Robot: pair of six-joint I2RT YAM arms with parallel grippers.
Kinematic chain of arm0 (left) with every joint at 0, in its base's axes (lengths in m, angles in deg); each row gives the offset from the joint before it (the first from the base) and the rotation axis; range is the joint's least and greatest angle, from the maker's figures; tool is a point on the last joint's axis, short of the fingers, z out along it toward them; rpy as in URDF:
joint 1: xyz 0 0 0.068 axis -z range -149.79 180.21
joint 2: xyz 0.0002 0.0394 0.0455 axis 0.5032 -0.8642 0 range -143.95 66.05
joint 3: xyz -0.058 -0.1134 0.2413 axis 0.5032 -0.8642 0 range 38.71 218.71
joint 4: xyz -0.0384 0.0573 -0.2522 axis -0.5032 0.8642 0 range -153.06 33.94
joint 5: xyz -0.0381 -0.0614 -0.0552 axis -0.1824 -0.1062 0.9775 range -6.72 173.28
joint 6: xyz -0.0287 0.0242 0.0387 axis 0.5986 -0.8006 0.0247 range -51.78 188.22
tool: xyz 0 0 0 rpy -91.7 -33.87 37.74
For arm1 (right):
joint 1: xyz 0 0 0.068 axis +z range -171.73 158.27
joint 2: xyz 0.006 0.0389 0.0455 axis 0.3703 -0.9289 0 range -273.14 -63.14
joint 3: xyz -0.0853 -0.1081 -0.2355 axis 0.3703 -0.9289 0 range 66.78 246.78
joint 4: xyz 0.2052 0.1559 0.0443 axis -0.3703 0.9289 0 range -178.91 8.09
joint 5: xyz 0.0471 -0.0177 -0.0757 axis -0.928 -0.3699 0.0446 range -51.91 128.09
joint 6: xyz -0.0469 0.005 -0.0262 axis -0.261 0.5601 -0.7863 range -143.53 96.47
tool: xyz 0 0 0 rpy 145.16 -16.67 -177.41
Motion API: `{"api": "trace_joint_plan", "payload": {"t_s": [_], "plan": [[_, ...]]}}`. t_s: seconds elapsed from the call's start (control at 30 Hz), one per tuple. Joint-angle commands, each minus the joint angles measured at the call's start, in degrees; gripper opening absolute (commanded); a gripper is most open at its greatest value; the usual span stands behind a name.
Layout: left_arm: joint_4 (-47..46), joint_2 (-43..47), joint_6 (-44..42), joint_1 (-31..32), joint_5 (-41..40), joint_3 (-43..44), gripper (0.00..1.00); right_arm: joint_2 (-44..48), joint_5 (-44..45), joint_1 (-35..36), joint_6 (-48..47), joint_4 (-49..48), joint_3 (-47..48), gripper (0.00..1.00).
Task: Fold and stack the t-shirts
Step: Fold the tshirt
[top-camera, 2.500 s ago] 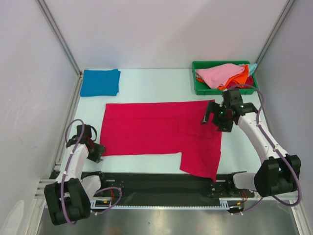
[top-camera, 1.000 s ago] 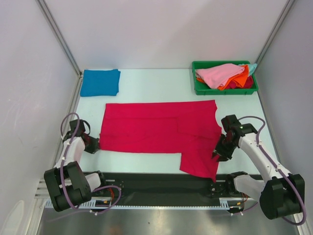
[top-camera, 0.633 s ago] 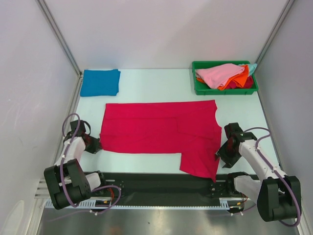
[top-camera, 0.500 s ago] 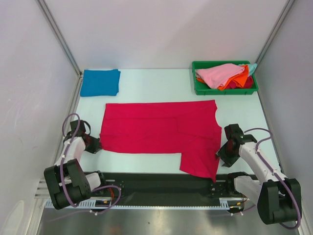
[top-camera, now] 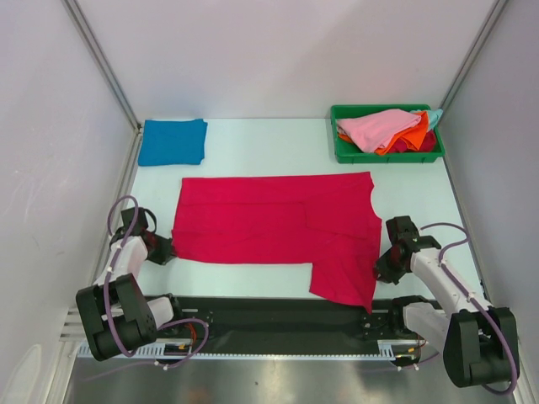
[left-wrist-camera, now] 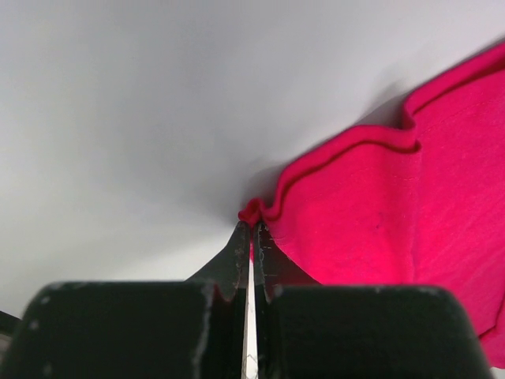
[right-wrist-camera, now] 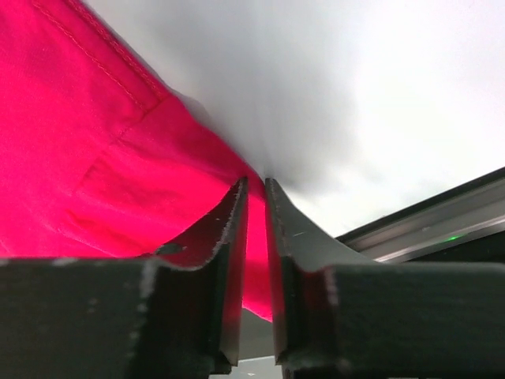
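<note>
The crimson t-shirt (top-camera: 269, 223) lies spread flat across the middle of the table, a flap hanging toward the near edge at its right. My left gripper (top-camera: 166, 250) sits at the shirt's near-left corner. In the left wrist view its jaws (left-wrist-camera: 252, 229) are shut, with the bunched crimson hem (left-wrist-camera: 264, 209) pinched at their tips. My right gripper (top-camera: 380, 268) is at the shirt's right edge, low on the table. In the right wrist view it (right-wrist-camera: 256, 185) stands closed to a narrow slit with crimson cloth (right-wrist-camera: 71, 134) between the fingers.
A folded blue t-shirt (top-camera: 173, 141) lies at the far left corner. The green bin (top-camera: 387, 157) at the far right holds pink (top-camera: 379, 126), orange (top-camera: 413, 135) and light blue (top-camera: 435, 114) t-shirts. A black rail (top-camera: 269, 316) runs along the near edge.
The right arm swung from the shirt's far right corner down to its near right edge, and its jaws narrowed onto the cloth. The left gripper slid up to the shirt's left corner and has held still since.
</note>
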State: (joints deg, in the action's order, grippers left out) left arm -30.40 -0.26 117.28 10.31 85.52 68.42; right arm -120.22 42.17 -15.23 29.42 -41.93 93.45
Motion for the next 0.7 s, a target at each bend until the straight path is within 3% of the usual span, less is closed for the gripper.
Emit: {"api": "trace_joint_plan", "payload": {"t_s": [0.0,0.07,0.1,0.3,0.67], "plan": [[-0.1,1.4,1.0,-0.6,0.7,-0.8,0.00,-1.5,2.8,-0.9,0.6,-1.8,-0.5,0.13],[0.0,1.6,1.2,-0.6,0.6,-0.9,0.00,-1.6,2.3,-1.6,-0.2,-2.2,-0.4,0.08],[0.3,1.8,1.4,-0.6,0.4,-0.9,0.00,-1.5,2.0,-1.9,-0.3,-2.1,-0.3,0.00],[2.1,1.7,1.4,-0.6,-0.5,0.2,0.00,-1.2,0.9,-1.8,-3.9,-1.3,2.2,0.00],[10.6,6.3,3.5,-0.6,-6.5,0.6,0.00,1.7,0.5,-3.0,-7.2,9.9,11.0,0.00]]}}
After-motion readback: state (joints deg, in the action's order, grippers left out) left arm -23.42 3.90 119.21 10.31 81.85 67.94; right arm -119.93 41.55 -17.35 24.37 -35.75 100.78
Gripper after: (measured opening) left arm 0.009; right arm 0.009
